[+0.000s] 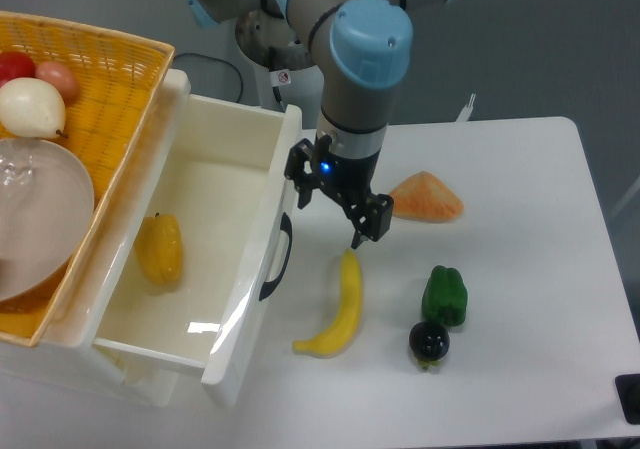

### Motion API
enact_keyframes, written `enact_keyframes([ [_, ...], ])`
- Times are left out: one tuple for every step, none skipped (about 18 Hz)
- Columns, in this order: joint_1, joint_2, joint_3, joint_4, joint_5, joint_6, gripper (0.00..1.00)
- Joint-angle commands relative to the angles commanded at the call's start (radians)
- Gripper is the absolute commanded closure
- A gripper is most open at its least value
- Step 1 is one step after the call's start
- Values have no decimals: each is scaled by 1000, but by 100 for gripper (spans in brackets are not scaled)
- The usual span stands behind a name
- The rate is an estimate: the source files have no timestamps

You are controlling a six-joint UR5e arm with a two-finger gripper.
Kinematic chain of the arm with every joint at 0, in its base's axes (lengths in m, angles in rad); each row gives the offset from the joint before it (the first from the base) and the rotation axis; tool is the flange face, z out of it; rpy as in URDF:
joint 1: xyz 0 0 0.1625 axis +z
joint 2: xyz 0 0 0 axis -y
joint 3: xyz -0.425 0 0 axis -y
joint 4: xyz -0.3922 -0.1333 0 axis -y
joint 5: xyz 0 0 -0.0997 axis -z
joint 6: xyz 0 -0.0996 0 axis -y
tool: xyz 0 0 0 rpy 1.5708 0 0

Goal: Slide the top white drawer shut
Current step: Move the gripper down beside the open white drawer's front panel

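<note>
The top white drawer (200,259) stands pulled well out of the white cabinet at the left of the table (540,319), its front panel with the black curved handle (277,259) facing right. A yellow pepper (160,251) lies inside on the drawer floor. The claw (330,209) hangs just beside the upper part of the front panel, fingers spread wide and holding nothing; one finger sits near the panel's top edge, though contact cannot be confirmed. Judgement: the approach step is in hand, and the push has yet to be made. The next move calls for setting the claw against the panel face and driving it left, square to the drawer's travel, so the tray does not skew. A banana (338,314) lies on the table just right of the handle, clear of the closing path. A green pepper (444,295), a dark round fruit (429,342) and an orange wedge (426,198) sit farther right. A wicker basket (110,79) holding fruit and a glass bowl rests atop the cabinet, overhanging the drawer's left side; it should not obstruct.
</note>
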Motion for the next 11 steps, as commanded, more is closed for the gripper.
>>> enact_keyframes([
  [-2,-9,0,3,3,8,0],
  [-3,-15,-2,15,6,18,0],
  [-3,-23,3,18,8,18,0],
  [0,-23,2,23,6,20,0],
  [2,-25,2,25,8,18,0],
  [0,-28,0,28,8,17,0],
  [0,-37,2,29,9,14,0],
  [0,-41,0,41,11,12,0],
  [0,-48,-3,57,11,11,0],
  [0,-57,-3,67,15,8,0],
  [0,-63,-3,80,29,8,0],
])
